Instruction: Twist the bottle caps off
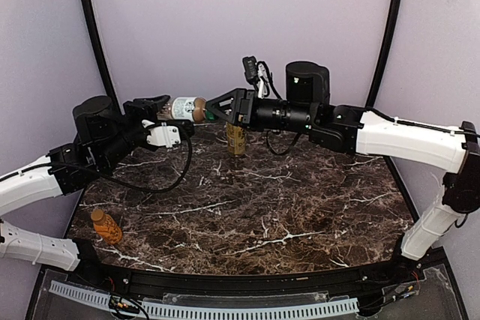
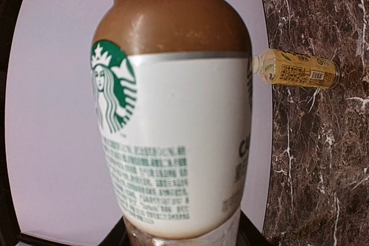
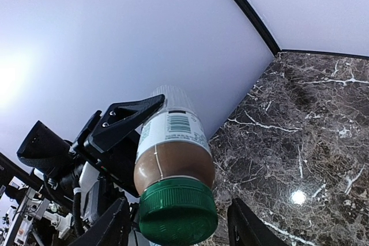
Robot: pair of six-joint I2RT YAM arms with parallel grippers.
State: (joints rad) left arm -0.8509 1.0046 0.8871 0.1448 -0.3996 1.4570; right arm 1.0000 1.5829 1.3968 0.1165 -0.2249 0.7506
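Holding white-labelled bottle in left gripper, right gripper straddling cap

Three bottles are counted: one white-labelled bottle, one yellow-labelled bottle, one orange bottle. One green cap is spotted, and two arms are tallied, left arm and right arm

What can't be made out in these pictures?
Green cap: cut off by the left wrist view's top edge; no view shows whether it is loosened.
Yellow-labelled bottle, its cap: top view, the right arm covers it.
Orange bottle, its cap: top view only, too small.
Left gripper, its fingers: left wrist view, the white-labelled bottle hides them.
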